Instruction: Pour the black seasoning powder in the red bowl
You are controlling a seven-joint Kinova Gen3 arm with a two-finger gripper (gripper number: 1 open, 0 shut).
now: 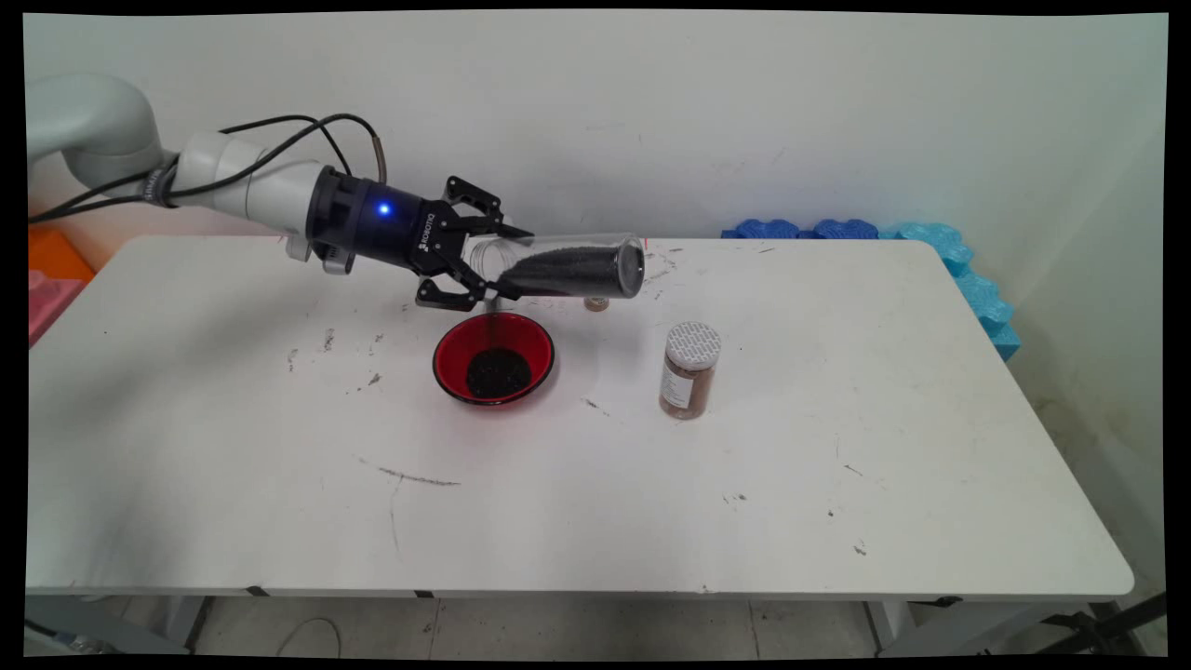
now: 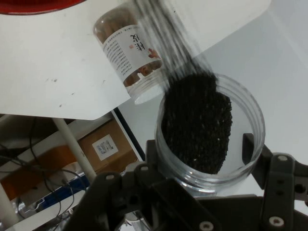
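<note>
- Two containers and one bowl were what I counted in the main view on the white tabletop (image 1: 837, 447), which was scuffed with dark marks.
- I saw the jaws (image 1: 498, 265) pinching a clear jar (image 1: 558, 267) near its open mouth, one finger above and one below.
- I noted the jar lay almost on its side, lifted off the tabletop, its mouth toward the arm and tipped slightly down, its closed end pointing to the picture's right.
- Black grains (image 1: 568, 272) filled the jar's lower side, and a thin stream fell from the mouth.
- Right under the mouth stood a red bowl (image 1: 493, 358), with a dark heap of grains on its floor.
- To the bowl's right, apart from it, a spice jar (image 1: 689, 369) stood upright, with brown contents, a label and a white patterned lid.
- A small brownish object (image 1: 596, 303) sat behind, just under the held jar's far end; I could not tell what it was.
- Blue foam pieces (image 1: 940, 244) lined the far right corner by the wall.
- From the hand view I looked into the clear jar's (image 2: 211, 139) open mouth, clamped in the black linkage, with the grains (image 2: 197, 127) heaped inside and streaking out.
- Beyond it lay the spice jar (image 2: 130, 53) on the tabletop (image 2: 48, 72), and the red bowl's (image 2: 38, 6) rim at the top edge.
</note>
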